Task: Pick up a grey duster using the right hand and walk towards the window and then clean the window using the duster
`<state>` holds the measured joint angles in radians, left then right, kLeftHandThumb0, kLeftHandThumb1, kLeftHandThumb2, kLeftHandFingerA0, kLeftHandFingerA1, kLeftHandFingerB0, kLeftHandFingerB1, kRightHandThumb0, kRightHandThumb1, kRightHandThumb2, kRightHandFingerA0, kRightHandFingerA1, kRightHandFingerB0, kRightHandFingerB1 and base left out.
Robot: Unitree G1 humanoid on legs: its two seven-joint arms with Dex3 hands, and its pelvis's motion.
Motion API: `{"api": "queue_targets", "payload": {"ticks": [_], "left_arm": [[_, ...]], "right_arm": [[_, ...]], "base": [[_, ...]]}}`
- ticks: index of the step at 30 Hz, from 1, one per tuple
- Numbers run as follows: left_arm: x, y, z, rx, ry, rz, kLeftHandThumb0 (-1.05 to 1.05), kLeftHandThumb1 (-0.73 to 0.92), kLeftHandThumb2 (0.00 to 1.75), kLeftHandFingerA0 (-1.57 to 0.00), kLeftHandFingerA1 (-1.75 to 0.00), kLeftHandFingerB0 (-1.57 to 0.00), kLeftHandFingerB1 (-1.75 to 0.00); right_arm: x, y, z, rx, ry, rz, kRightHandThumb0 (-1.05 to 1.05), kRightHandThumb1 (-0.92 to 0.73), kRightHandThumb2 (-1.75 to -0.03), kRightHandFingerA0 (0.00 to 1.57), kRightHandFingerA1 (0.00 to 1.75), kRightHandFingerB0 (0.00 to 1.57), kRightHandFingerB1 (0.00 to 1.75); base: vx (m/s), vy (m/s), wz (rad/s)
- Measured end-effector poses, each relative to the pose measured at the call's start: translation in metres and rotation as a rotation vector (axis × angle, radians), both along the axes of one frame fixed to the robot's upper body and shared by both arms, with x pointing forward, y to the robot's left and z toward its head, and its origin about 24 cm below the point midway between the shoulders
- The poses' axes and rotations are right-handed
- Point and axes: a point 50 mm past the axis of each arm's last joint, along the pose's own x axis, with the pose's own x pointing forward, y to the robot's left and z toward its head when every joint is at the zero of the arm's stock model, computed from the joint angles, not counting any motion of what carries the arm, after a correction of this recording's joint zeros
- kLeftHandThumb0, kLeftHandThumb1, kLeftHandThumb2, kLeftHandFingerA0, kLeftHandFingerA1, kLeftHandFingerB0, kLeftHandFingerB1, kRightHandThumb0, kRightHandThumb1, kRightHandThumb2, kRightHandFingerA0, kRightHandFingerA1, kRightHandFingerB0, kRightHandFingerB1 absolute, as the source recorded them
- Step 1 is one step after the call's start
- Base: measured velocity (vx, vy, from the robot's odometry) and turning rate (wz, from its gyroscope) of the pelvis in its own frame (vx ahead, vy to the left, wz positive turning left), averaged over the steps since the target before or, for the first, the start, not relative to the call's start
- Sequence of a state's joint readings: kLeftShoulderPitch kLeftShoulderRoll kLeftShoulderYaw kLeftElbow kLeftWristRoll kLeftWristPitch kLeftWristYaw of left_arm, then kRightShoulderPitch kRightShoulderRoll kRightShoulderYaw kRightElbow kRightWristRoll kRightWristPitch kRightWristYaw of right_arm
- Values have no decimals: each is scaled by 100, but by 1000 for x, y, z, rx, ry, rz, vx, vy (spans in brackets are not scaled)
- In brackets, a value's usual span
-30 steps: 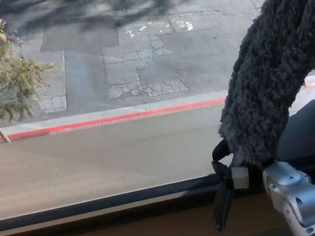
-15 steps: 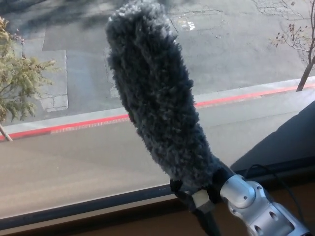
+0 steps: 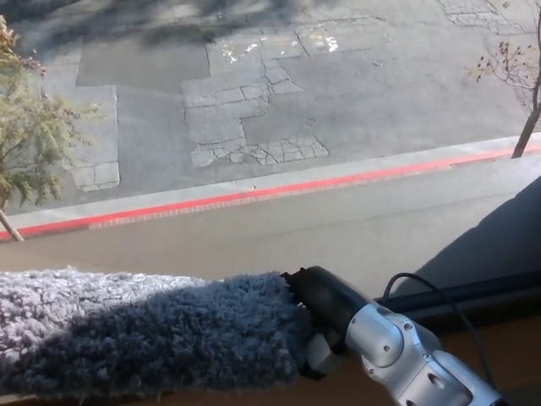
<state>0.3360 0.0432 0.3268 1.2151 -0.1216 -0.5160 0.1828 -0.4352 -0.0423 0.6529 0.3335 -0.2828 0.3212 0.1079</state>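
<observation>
**Head view: duster lying flat along the bottom of the window**

Head view looks down through a window (image 3: pixel 355 228) onto a street outside. The grey duster (image 3: pixel 144 330) stretches sideways across the near lower part of the picture, its fluffy head running from the left edge to about the middle, lying roughly level along the bottom of the glass. Part of its pile is sunlit at the far left; the rest sits in shade.

The right hand (image 3: pixel 325 313) comes in from the lower right on a silver arm (image 3: pixel 406 359). Its black fingers are closed around the duster's handle end, just where the fluff stops (the handle itself is mostly hidden by the hand and the pile). A thin black cable (image 3: pixel 423 283) loops up behind the wrist, near the dark window frame (image 3: pixel 473 292) that runs along the right side.

The left hand does not show anywhere.

Outside, a red curb line (image 3: pixel 254 194) crosses the scene from left to right, with cracked grey pavement (image 3: pixel 245 110) beyond it on the far side. A leafy green tree (image 3: pixel 34 144) stands at the left edge and a thin bare tree (image 3: pixel 528 101) at the right edge. A dark shadow falls over the ledge at the right.
</observation>
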Motion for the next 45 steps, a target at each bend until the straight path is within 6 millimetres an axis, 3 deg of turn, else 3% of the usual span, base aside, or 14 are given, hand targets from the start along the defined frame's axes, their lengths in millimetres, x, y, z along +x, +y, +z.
{"api": "queue_targets", "payload": {"ticks": [2, 9, 12, 16, 20, 23, 31, 32, 37, 38, 41, 42, 43, 45], "left_arm": [[-1, 0, 0, 0, 2, 1, -6, 65, 88, -101, -120, -90, -100], [-2, -1, -1, -7, 12, 5, -6, 61, 95, -105, -119, -92, -101], [-1, -1, -1, -7, 9, 5, -9, 58, 99, -105, -117, -92, -101], [-1, -1, -1, -9, 9, 7, -8, 60, 97, -104, -119, -91, -101], [-1, -2, -2, -10, 9, 7, -8, 57, 102, -104, -119, -91, -103], [0, -3, -2, -12, 5, 6, -6, 57, 101, -105, -121, -92, -103], [-3, -7, -3, -24, 7, 14, -6, 61, 94, -104, -119, -91, -100], [-5, -9, -4, -32, 10, 17, -7, 63, 91, -101, -119, -89, -101], [-9, -9, -4, -36, 22, 27, -8, 67, 83, -99, -116, -89, -98], [-7, -9, -5, -41, 25, 28, -7, 59, 97, -106, -118, -92, -100], [-6, -6, -3, -35, 19, 32, -9, 59, 97, -106, -119, -93, -101], [-5, -1, -1, -21, 7, 32, -8, 62, 93, -103, -116, -90, -99], [-5, 0, -1, -16, 6, 35, -4, 69, 83, -98, -114, -90, -95], [-7, 0, -1, -17, 12, 38, -6, 61, 94, -101, -114, -92, -99]], "right_arm": [[0, 0, 0, -6, -3, 4, -34, -48, -127, 98, 175, 80, 160], [5, -5, 5, 47, 2, -45, -34, -50, -125, 99, 175, 84, 162], [9, -6, 10, 100, 10, -81, -22, -47, -132, 99, 175, 85, 167], [14, -11, 13, 248, 73, -182, -24, -43, -135, 101, 175, 89, 168], [19, -19, 13, 400, 157, -316, -31, -53, -124, 104, 175, 82, 175], [21, -26, 10, 499, 231, -413, -34, -47, -133, 106, 175, 82, 175], [20, -46, -4, 650, 373, -602, -42, -82, -80, 109, 175, 81, 175], [20, -51, -6, 673, 389, -633, -39, -79, -89, 109, 175, 80, 175], [18, -75, -14, 756, 434, -799, -37, -76, -92, 109, 175, 74, 174], [17, -79, -16, 770, 444, -830, -34, -69, -106, 107, 175, 68, 170], [15, -82, -18, 795, 468, -855, -32, -67, -109, 106, 175, 71, 168], [16, -83, -15, 813, 465, -860, -34, -54, -126, 106, 175, 78, 169], [16, -83, -14, 824, 464, -860, -39, -70, -100, 110, 175, 82, 174], [15, -83, -12, 834, 460, -854, -39, -70, -96, 106, 175, 80, 170]], "base": [[0, 0, 0], [0, 0, 0], [0, 0, 0], [0, 0, 0], [0, 0, 0], [0, 0, 0], [-40, 0, 14], [-132, 78, -1], [-114, 223, -14], [-111, 363, 53], [-99, 319, -17], [-100, 196, -6], [-64, 179, -4], [-66, 131, -2]]}}
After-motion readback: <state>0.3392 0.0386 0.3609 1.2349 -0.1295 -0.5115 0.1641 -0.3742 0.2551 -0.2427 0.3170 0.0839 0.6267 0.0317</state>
